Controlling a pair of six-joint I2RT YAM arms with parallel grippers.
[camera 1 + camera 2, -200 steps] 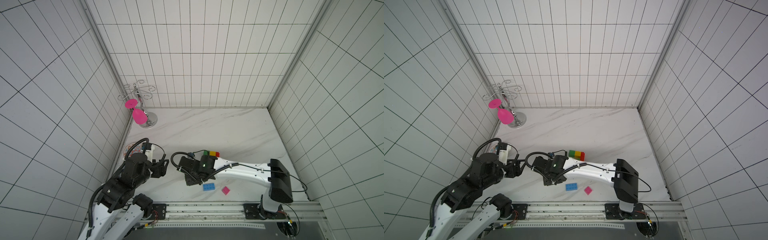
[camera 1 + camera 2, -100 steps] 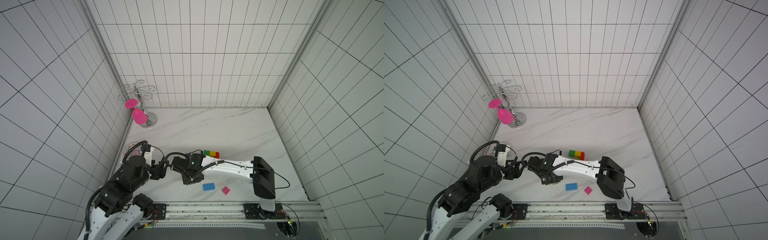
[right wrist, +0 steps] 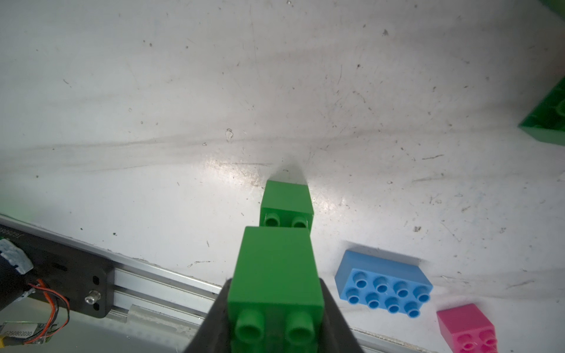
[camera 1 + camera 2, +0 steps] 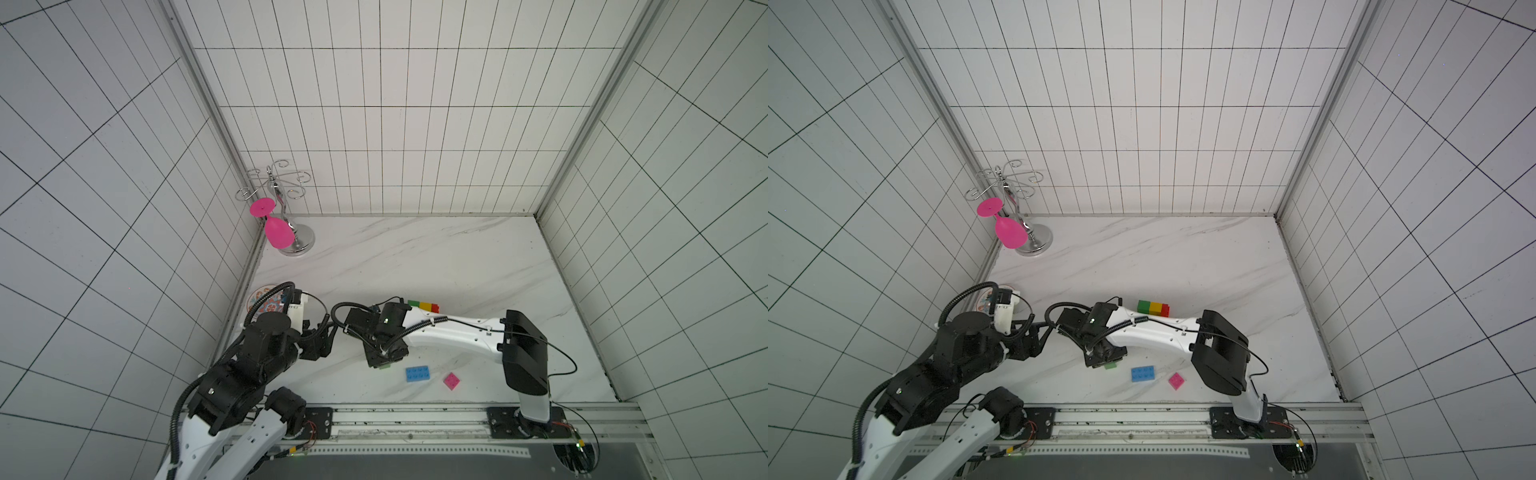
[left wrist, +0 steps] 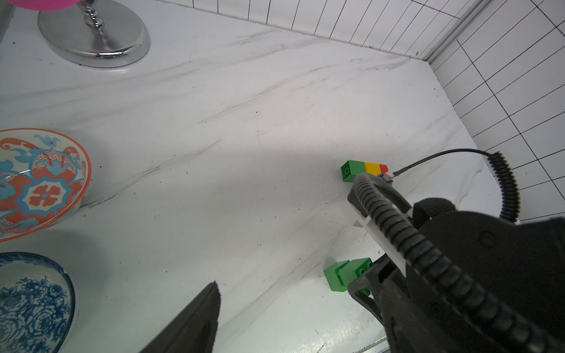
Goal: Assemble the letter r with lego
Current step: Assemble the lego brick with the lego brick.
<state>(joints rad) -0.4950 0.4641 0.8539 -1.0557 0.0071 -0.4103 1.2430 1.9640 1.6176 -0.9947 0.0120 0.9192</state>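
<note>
Left gripper (image 4: 325,341) hangs spread and empty near the table's (image 4: 415,257) left edge. Right gripper (image 3: 275,318) pinches a green brick (image 3: 275,269) low over the marble, just beside a second green brick (image 3: 286,198) lying there. Rightward lie a blue brick (image 4: 417,373), then a pink brick (image 4: 451,380). A green-yellow-red row (image 4: 423,305) sits farther back.

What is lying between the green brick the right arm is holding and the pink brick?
The blue brick lies between the held green brick and the pink brick, clear in the right wrist view and both top views.
</note>
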